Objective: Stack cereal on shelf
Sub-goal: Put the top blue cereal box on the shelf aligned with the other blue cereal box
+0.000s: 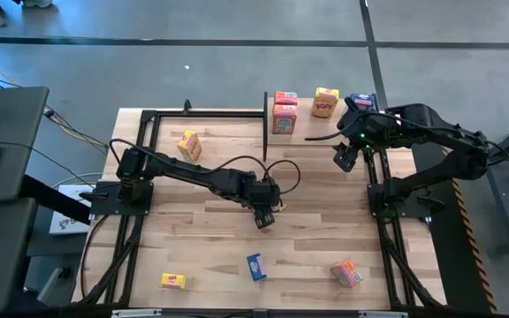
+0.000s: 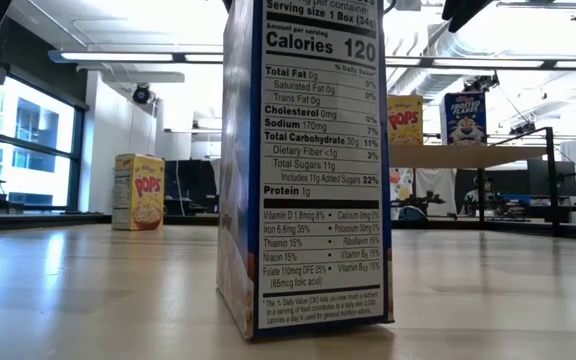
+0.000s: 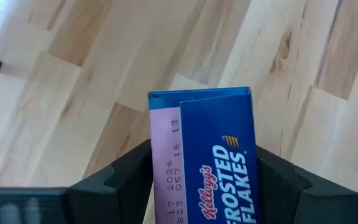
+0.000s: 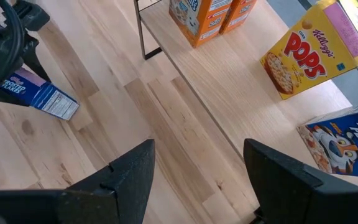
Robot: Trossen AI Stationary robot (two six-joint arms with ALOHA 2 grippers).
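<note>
My left gripper (image 1: 264,218) is at the table's middle, slanting down, closing on a blue Frosted Flakes cereal box (image 3: 210,155). The right wrist view shows that box (image 4: 39,93) low on the tabletop under the left gripper (image 4: 2,43). My right gripper (image 1: 345,157) hangs open above the near edge of the shelf (image 1: 343,132), with nothing between its fingers (image 4: 135,174). On the shelf stand two orange boxes (image 1: 284,111), a yellow Pops box (image 1: 325,102) and a blue box (image 1: 362,102). My left gripper has the blue box between its two fingers, one at each broad face. The fingers come from above, slanting down. The box's flap end (image 3: 199,96) points toward the wrist, and the box rests on the tabletop (image 4: 61,109).
Loose boxes stand on the tabletop: a yellow one (image 1: 189,145) at the far left, a blue one (image 1: 255,266), a yellow one (image 1: 173,281) and an orange one (image 1: 346,273) near the front edge. The shelf's black upright (image 1: 265,124) stands beyond the left gripper.
</note>
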